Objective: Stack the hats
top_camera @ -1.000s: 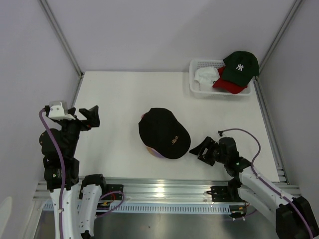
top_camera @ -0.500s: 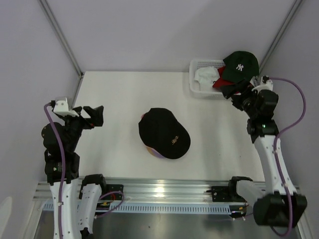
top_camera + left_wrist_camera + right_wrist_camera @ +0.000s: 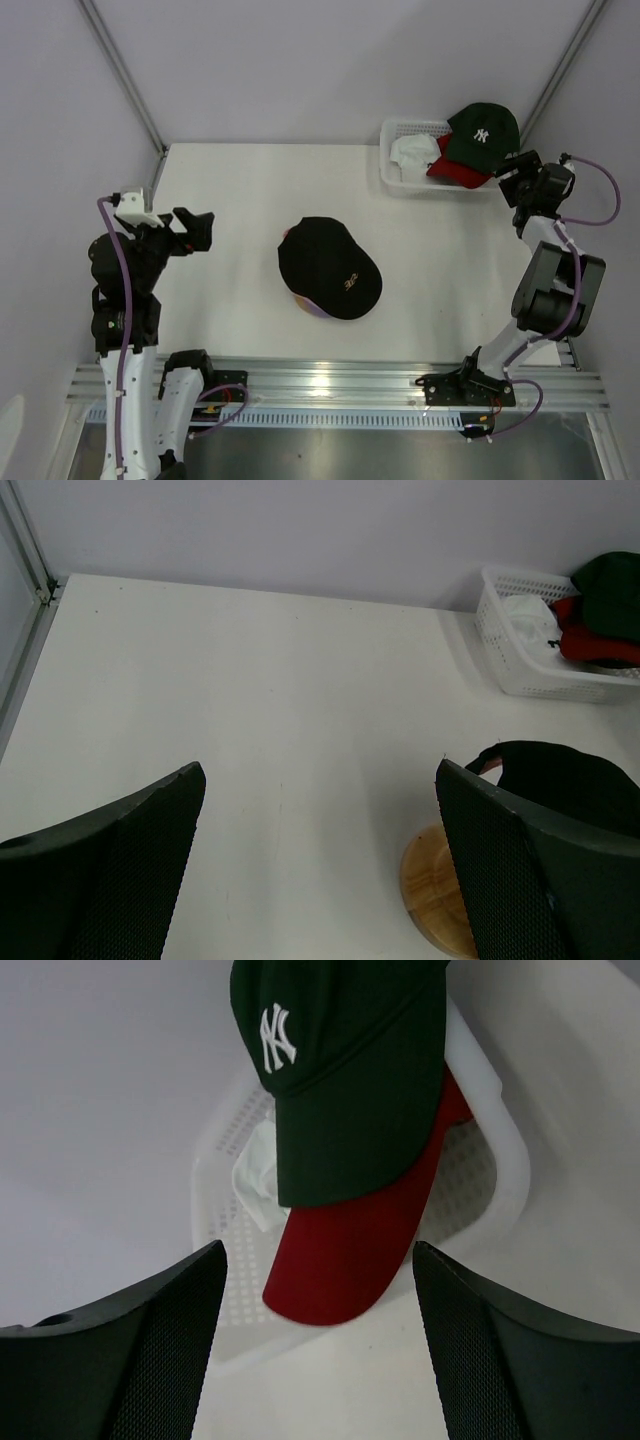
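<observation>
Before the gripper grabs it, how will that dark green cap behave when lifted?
The dark green cap looks like soft fabric, so its crown will probably sag while the brim stays stiffer. It is likely light. It rests on the red cap, which overhangs the white basket rim, so that one may shift too.

Three caps (image 3: 482, 135) in basket (image 3: 420, 186), far right; cap stack (image 3: 330, 267) on stand (image 3: 432, 888), centre.

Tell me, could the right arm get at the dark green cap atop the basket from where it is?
Probably yes. The right arm's fingers are open and face the dark green cap, which lies on top of the red cap with nothing between.
</observation>
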